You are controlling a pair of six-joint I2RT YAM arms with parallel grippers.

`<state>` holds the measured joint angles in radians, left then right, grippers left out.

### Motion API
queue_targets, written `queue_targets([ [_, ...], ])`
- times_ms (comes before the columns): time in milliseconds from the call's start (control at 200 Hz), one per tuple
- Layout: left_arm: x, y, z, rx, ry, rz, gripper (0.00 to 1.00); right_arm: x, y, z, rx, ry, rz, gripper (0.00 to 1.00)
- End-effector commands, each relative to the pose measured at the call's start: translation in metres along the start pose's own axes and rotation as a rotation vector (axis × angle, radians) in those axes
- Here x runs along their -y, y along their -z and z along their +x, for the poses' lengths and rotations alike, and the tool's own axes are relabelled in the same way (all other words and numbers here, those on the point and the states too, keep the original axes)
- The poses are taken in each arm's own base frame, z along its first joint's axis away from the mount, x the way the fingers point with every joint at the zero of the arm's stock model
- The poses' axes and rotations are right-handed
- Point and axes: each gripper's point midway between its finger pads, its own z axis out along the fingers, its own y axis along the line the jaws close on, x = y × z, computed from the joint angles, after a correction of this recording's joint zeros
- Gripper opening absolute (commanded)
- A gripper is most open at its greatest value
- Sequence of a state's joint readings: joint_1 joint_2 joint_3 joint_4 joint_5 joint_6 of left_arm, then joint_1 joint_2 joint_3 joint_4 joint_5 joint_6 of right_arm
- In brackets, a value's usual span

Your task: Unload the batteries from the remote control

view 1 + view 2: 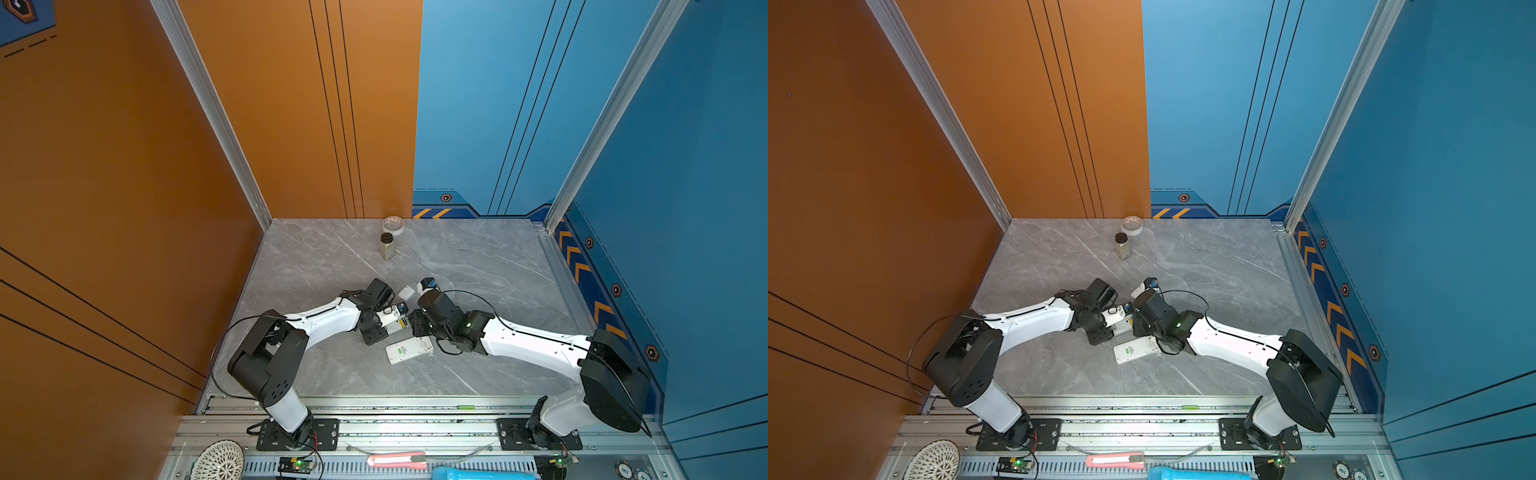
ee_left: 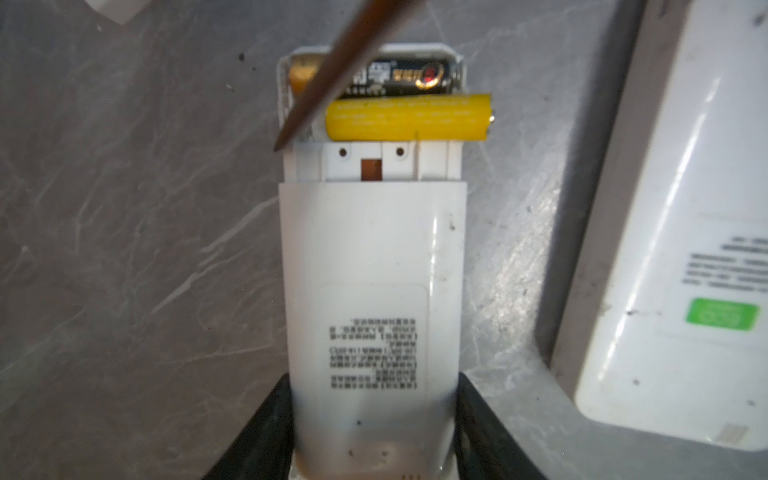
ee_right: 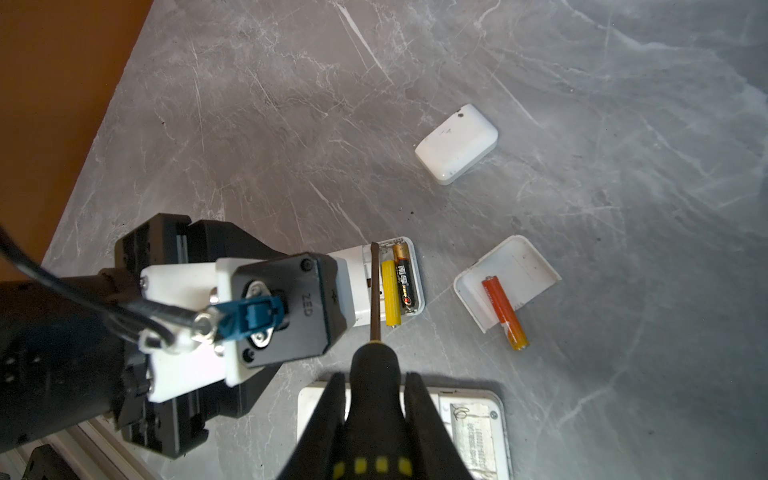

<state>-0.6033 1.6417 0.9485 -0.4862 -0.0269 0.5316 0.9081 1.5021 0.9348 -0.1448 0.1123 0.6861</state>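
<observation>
My left gripper [image 2: 374, 415] is shut on the white remote control [image 2: 372, 257], which lies back side up with its battery bay uncovered. In the bay lie a yellow battery [image 2: 409, 117] and a black cell [image 2: 399, 77]. The yellow one [image 3: 391, 291] sticks out past the remote's side. My right gripper [image 3: 376, 399] is shut on the black-and-yellow handle of a screwdriver [image 3: 375, 286]. Its shaft lies across the bay beside the yellow battery, with the tip at the bay's far edge. An orange-red battery [image 3: 505, 311] rests on a loose white cover [image 3: 523, 266] on the table.
A second white remote [image 1: 409, 350] lies on the grey marble table just in front of both grippers. A small white cover piece [image 3: 457, 143] lies farther back. A black-capped bottle [image 1: 387, 246] and a tape roll [image 1: 393, 224] stand near the back wall.
</observation>
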Motion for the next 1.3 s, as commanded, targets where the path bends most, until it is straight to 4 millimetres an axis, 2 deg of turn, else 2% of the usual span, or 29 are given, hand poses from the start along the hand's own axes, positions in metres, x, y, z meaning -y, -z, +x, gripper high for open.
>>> queue_targets([
  [0,0.0,0.003,0.001,0.001,-0.016,-0.014,0.0,0.016,0.009,0.001,0.001,-0.018,0.053,0.0],
  [180,0.0,0.003,0.002,0.0,-0.014,-0.014,0.0,0.017,0.013,0.002,0.003,-0.022,0.052,0.0],
  [415,0.0,0.004,0.001,0.003,-0.016,-0.014,0.0,0.01,0.004,0.004,-0.017,-0.016,0.033,0.0],
  [816,-0.004,0.006,0.0,0.002,-0.016,-0.045,0.0,0.009,-0.008,0.009,-0.088,0.041,0.061,0.0],
  [1041,-0.014,0.008,0.0,0.001,-0.015,-0.107,0.0,0.007,-0.014,0.026,-0.217,0.076,0.025,0.0],
  [1296,-0.02,0.009,0.0,0.0,-0.008,-0.138,0.0,0.001,-0.006,0.029,-0.242,0.095,0.013,0.0],
])
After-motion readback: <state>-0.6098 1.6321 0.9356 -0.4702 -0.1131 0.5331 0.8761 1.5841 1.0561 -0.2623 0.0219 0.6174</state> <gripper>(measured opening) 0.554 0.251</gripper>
